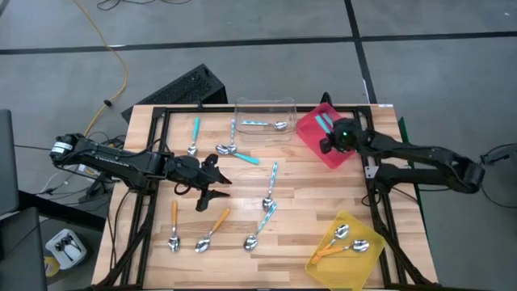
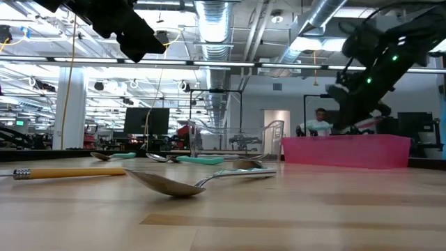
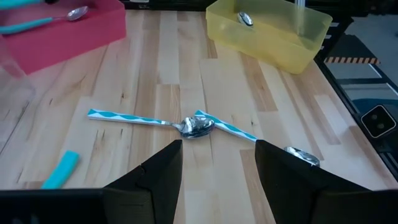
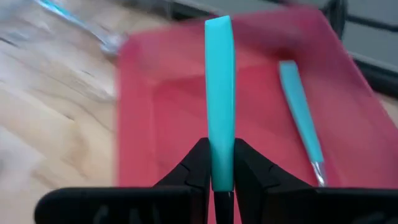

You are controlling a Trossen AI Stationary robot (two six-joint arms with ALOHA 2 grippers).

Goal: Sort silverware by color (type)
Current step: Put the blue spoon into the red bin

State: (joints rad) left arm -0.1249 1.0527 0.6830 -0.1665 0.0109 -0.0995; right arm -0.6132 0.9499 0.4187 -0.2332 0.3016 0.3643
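Observation:
My left gripper (image 1: 212,184) (image 3: 217,171) hangs open above the middle of the table, with two light-blue patterned spoons (image 3: 149,119) (image 3: 227,127) lying flat just ahead of its fingers. My right gripper (image 1: 329,144) (image 4: 219,180) is over the red tray (image 1: 311,133), shut on a teal spoon (image 4: 219,93). A second teal spoon (image 4: 301,118) lies in that tray. Orange spoons (image 1: 212,230) (image 1: 174,226) and more teal spoons (image 1: 194,136) (image 1: 238,153) lie flat on the wood. My right gripper pinches the teal spoon's plastic handle (image 4: 219,149) between its two fingers (image 4: 196,168). The handle runs along the fingers and sticks out forward past their tips, lifted clear above the red tray's floor. The spoon's bowl is hidden behind the gripper.
A clear tray (image 1: 264,107) at the far edge holds a light-blue patterned spoon (image 1: 262,124). A yellow tray (image 1: 323,259) at the near right corner holds orange spoons (image 1: 343,242). A dark frame (image 1: 153,129) borders the table. A person (image 2: 320,124) sits in the room behind.

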